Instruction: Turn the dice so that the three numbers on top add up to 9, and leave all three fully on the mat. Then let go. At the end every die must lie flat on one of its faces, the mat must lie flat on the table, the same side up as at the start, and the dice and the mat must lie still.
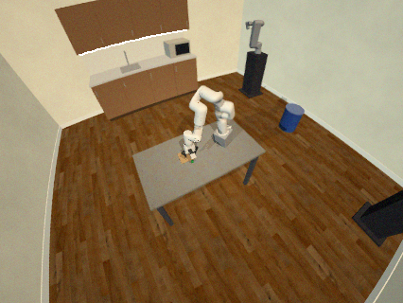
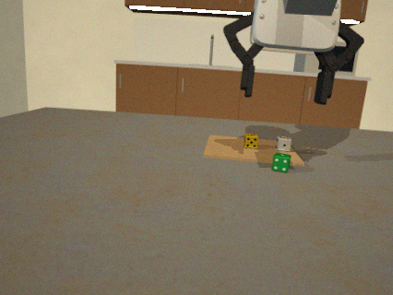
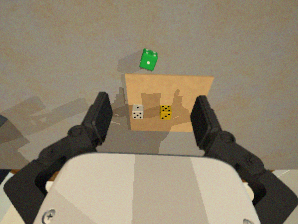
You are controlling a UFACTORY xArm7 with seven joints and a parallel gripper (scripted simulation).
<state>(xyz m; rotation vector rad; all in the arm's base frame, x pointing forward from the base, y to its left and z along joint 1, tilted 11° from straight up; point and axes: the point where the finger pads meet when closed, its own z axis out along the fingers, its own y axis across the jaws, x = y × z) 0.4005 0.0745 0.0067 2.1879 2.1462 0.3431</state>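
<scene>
A tan mat lies flat on the grey table. A yellow die and a white die sit on it side by side. A green die lies on the table just off the mat's near edge. In the wrist view the green die is clear of the mat, while the white die and yellow die are near its other edge. My gripper hangs well above the mat, open wide and empty. It also shows in the wrist view. The pips are small but readable.
The arm's base stands at the table's far side. Kitchen cabinets line the back wall. A blue bin and a black pedestal with another arm stand on the floor, away from the table.
</scene>
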